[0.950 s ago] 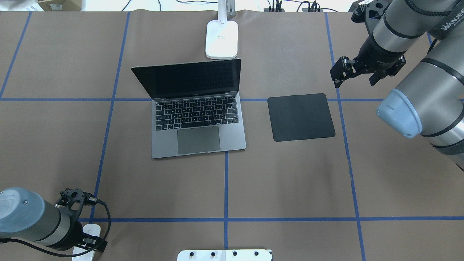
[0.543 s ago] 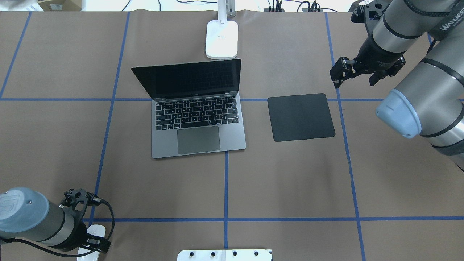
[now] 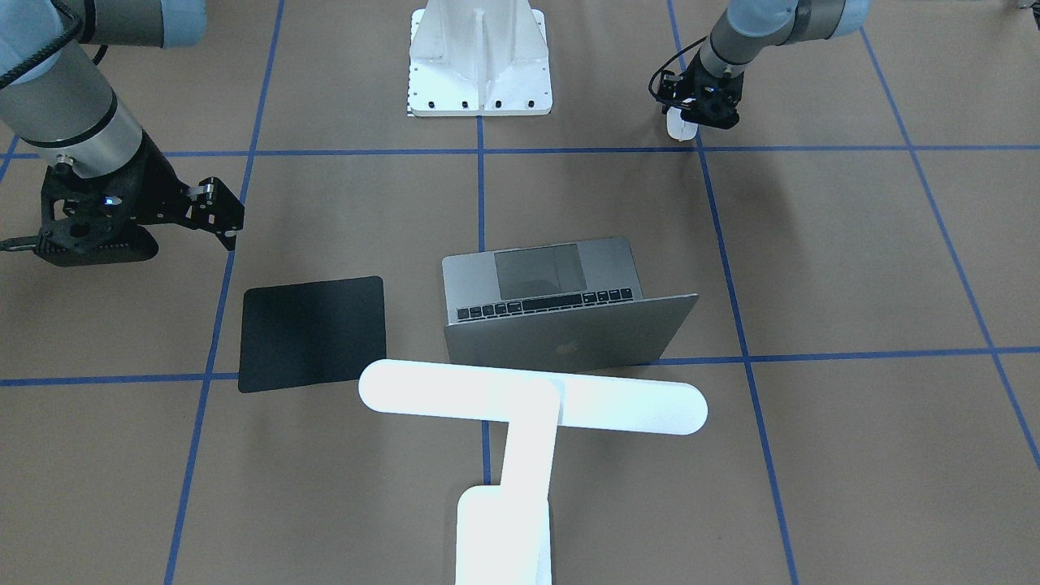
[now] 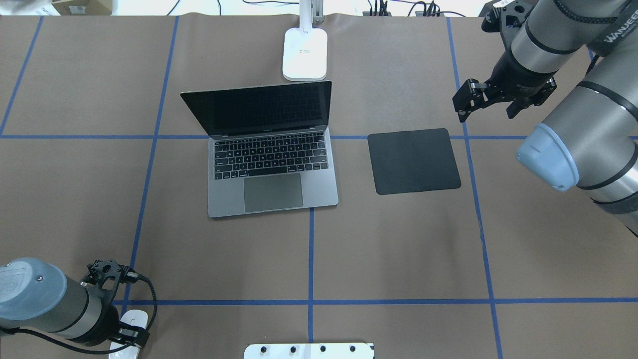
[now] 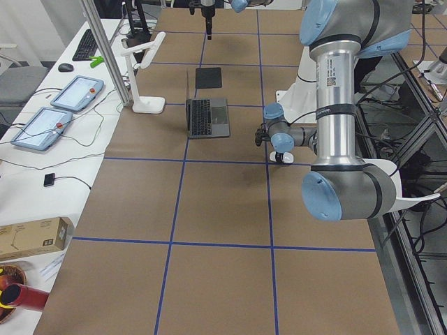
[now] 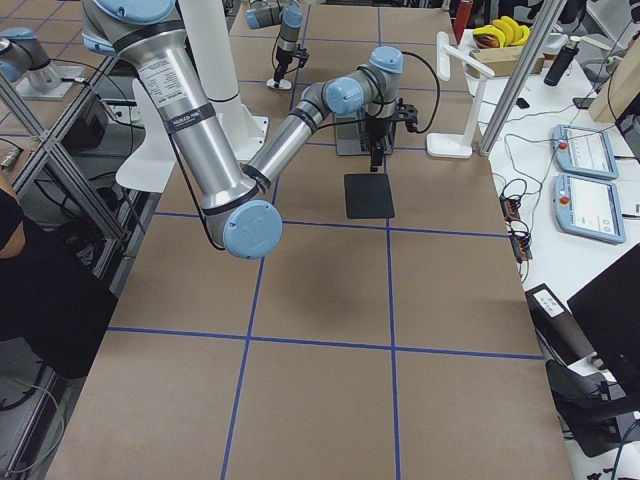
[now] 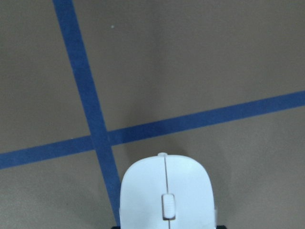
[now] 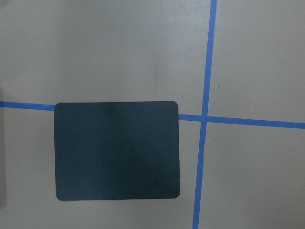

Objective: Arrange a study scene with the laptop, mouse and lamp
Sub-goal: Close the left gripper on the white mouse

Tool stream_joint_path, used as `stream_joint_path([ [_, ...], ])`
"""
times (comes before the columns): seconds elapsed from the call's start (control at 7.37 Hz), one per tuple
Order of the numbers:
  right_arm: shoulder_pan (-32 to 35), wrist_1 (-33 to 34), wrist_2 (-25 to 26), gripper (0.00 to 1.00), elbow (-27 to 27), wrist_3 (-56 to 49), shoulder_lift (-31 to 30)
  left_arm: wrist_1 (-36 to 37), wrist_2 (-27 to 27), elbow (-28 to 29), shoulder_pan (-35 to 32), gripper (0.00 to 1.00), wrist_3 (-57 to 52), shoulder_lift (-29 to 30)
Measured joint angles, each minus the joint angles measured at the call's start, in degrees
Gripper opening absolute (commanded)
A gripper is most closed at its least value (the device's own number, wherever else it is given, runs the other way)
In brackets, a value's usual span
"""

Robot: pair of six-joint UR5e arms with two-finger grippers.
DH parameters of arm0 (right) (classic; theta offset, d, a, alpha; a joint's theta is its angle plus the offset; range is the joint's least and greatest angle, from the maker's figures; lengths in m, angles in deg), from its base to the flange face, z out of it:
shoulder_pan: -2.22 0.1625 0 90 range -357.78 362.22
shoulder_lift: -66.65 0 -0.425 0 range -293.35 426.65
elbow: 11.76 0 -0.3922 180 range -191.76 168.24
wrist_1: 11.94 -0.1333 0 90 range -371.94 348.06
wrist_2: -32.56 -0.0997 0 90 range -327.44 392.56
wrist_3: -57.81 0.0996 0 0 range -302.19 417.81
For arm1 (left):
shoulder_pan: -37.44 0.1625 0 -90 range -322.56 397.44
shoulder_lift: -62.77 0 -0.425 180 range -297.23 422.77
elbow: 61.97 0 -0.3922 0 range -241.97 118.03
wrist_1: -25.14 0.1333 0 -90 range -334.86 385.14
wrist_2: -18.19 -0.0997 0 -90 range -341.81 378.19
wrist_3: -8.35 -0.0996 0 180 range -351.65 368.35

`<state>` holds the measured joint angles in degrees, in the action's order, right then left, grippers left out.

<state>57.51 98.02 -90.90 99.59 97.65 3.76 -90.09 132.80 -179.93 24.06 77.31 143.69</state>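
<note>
Left gripper (image 4: 130, 333) low in lower left corner of overhead view, jaws closing on mouse (image 7: 165, 195), beside blue tape crossing on bench (image 4: 398, 249). Laptop (image 4: 271, 169) open at centre, lamp (image 3: 532, 398) behind lid. Black mat (image 4: 413, 160) right of laptop, apart from it, all edges free. Right gripper (image 4: 486, 114) by mat's upper right corner, jaws wide open.

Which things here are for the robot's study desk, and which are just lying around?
For the job:
laptop
mouse
lamp

Just lying about:
black mat, not named in the job
tablets
bananas
cardboard box
</note>
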Motion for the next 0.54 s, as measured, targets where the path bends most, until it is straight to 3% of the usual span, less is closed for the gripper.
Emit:
stream_joint_path([
  [0.54, -0.1, 0.0, 0.2, 1.00, 0.0, 0.0, -0.1, 0.0, 0.0, -0.1, 0.0, 0.64, 0.2, 0.3],
])
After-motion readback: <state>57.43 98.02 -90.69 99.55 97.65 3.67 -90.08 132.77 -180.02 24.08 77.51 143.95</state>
